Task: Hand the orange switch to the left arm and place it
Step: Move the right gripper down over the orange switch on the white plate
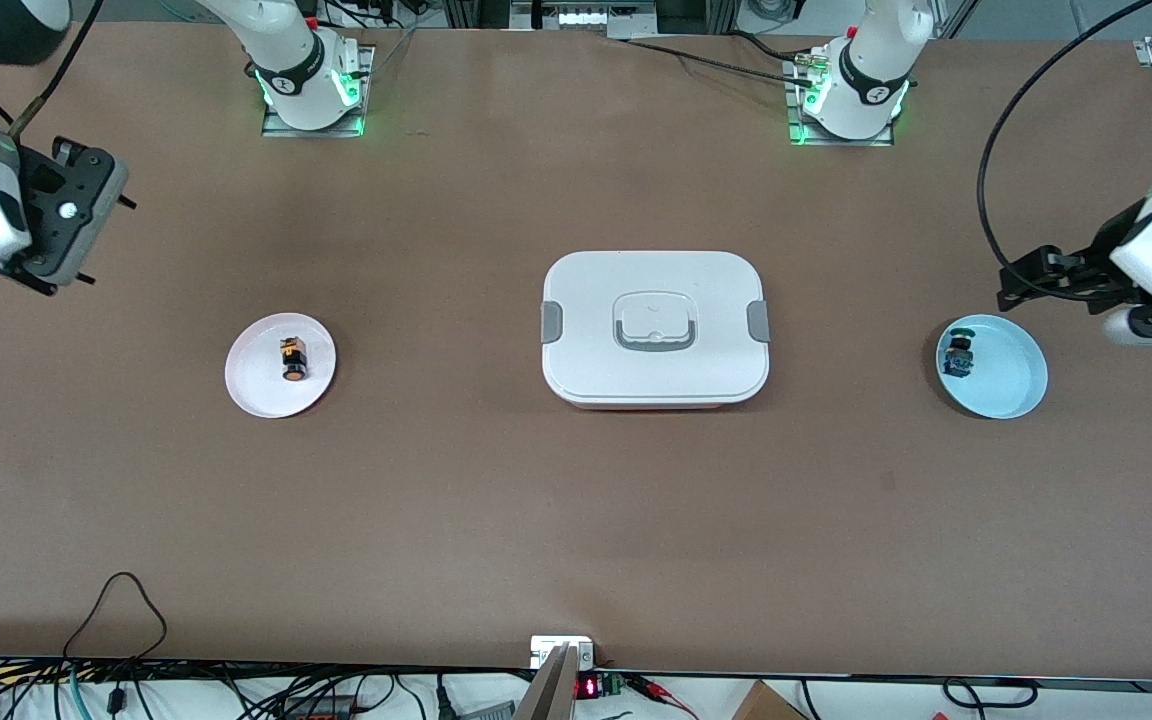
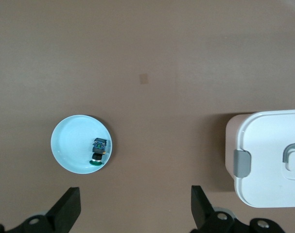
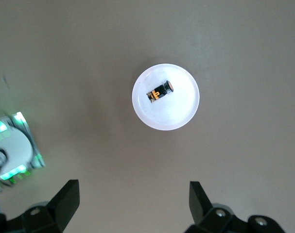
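orange switch (image 1: pixel 292 359) | lies below our spread, empty right gripper (image 3: pixel 130 204), long axis slanted across its jaws | left gripper (image 2: pixel 135 213) spread, waits well apart

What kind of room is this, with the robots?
Probably a robot test lab. Two robot arms are bolted to a plain brown table, cables trail along its edge, and small practice things are laid out: a white box and an orange switch on a plate.
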